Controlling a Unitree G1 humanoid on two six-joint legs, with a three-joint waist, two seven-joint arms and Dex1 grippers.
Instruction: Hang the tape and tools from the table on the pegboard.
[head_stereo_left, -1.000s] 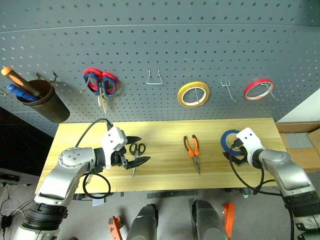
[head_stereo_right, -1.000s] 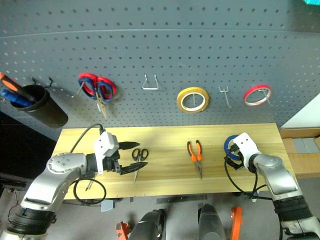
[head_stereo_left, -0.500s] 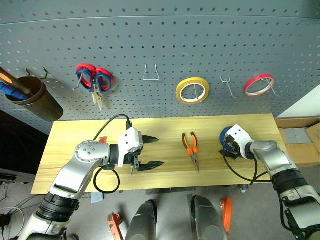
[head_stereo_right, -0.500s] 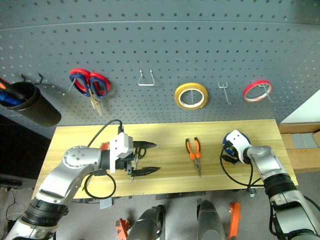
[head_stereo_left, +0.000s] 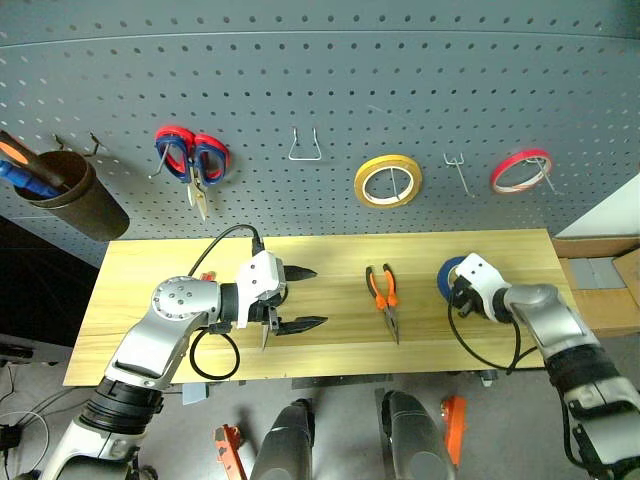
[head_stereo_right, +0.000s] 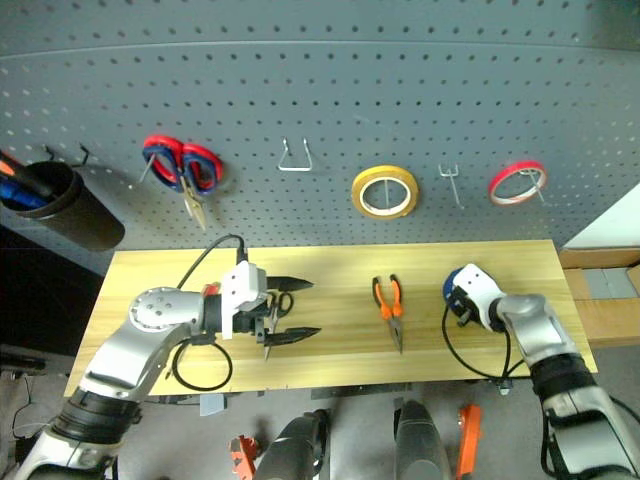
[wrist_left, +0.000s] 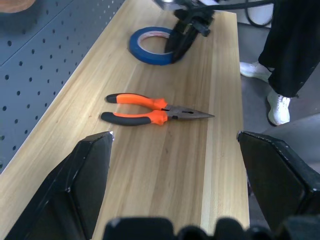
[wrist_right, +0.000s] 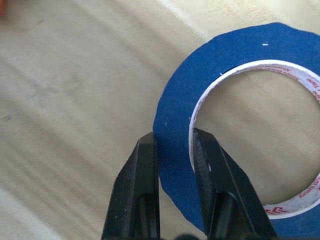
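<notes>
Scissors (head_stereo_right: 279, 300) with black handles lie on the table (head_stereo_left: 330, 255) just by my left gripper (head_stereo_left: 297, 298). Its two black fingers are spread wide and hold nothing. They point sideways along the table, toward my right. A bit of red shows by that arm; I think it may be the red screwdriver, but I cannot tell.

Next along, near the middle of the table, are the pliers (head_stereo_left: 383, 297). Their orange handles point to the pegboard (head_stereo_left: 330, 90) and their dark nose points back at me. They lie well apart from both my hands, a little nearer my left one.

Far to my right is the blue tape (wrist_right: 240, 125), lying flat on the wood. My right gripper (wrist_right: 176, 145) has shut on the tape. One finger is outside the blue ring and one is inside, against the white core. The ring spreads away from my fingers, so I think I must lift it up and carry it to the bare hook (head_stereo_left: 455, 165) on the pegboard, between the yellow tape (head_stereo_left: 388, 181) and the red tape (head_stereo_left: 521, 171).

Small red letters run round the white core (wrist_right: 280, 210). I cannot read them.
</notes>
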